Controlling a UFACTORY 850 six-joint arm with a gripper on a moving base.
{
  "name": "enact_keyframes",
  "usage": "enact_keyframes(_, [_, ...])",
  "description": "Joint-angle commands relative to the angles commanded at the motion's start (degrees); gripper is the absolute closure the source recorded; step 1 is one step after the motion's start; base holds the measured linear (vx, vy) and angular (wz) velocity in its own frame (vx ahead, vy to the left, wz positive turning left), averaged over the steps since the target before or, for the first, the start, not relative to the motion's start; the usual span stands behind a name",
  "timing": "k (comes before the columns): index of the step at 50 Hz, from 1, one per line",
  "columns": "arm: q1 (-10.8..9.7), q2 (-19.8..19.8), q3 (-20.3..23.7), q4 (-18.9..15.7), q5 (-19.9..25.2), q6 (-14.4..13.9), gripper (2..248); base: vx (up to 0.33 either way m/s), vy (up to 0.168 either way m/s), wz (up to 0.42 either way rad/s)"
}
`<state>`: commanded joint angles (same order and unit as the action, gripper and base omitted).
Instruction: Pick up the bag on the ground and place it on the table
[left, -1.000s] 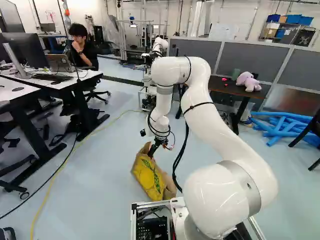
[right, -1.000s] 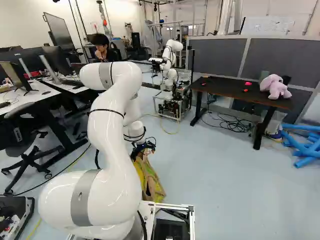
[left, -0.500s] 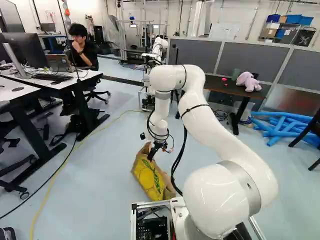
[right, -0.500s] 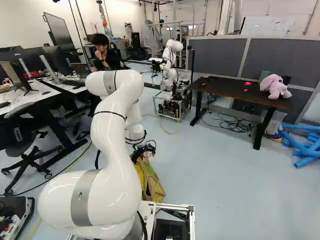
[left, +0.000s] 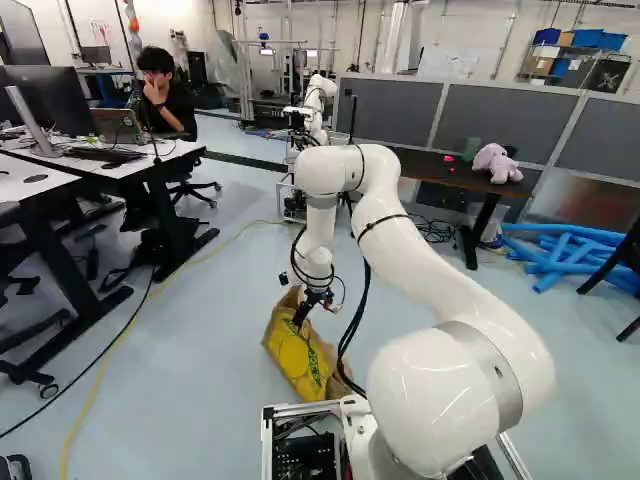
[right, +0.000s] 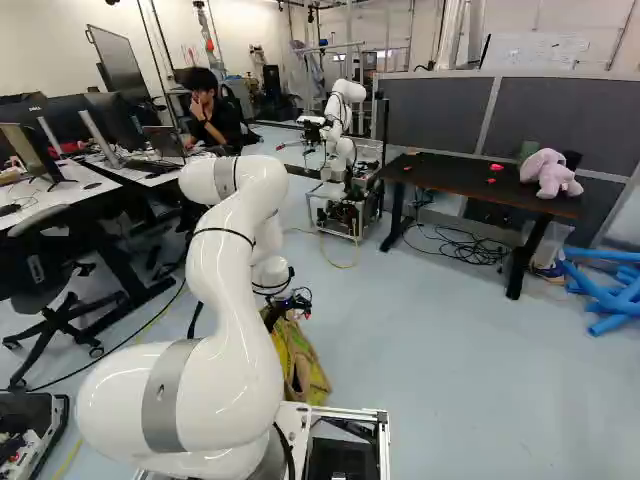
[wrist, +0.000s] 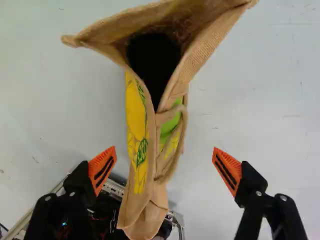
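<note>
The step in hand looks like lining up the grasp: the pincer (wrist: 164, 154) is spread wide and grasps nothing, its orange pads (wrist: 102, 170) standing well apart with bare floor (wrist: 240, 100) showing between each pad and the bag (wrist: 136, 115). The bag is on the floor under the pincer, its narrow folded part running between the two fingers, its mouth gaping dark just ahead of them. A handle (wrist: 182, 135) loops down one side of the bag, also between the fingers. How far the fingertips reach down past the bag's edge I cannot tell. The next move, as I judge it, calls for settling low enough that both pads flank the folded top or the handle, then closing. The cloth looks soft, so a shallow bite could slip off or catch only one layer. Lifting and carrying are both to come: the surface (right: 450, 178) lies well ahead of the pincer and to its right, with a plush toy (right: 550, 174) at its far end, so the bag would best go down nearer the middle.
</note>
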<state>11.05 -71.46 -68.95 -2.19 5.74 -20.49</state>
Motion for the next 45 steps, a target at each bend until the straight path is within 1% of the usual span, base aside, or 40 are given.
enact_keyframes(45, [2.09,-10.02,-9.01,3.58,0.00,0.00,3,0.000,0.000,0.000])
